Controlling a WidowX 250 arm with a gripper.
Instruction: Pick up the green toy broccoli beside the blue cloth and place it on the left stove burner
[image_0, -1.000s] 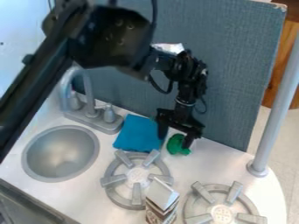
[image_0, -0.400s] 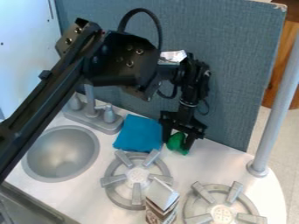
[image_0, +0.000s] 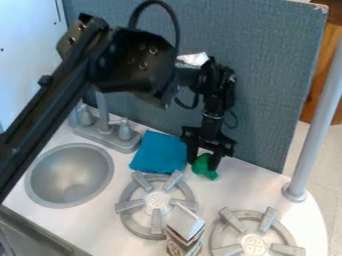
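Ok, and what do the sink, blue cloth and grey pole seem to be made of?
The sink looks like metal, satin finish, going by its grey sheen. The cloth seems to be matte fabric, since it lies flat without shine, though foam is possible. The pole is smooth with a soft highlight: metal, or painted plastic.

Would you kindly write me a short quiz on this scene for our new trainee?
1. Which thing is the gripper nearest to: (a) the faucet, (b) the green object, (c) the pole?
2. True or false: the blue cloth lies between the sink and the green object.
3. Fill in: a ______ stands between the two stove burners.

Key: 1. b; 2. true; 3. carton.
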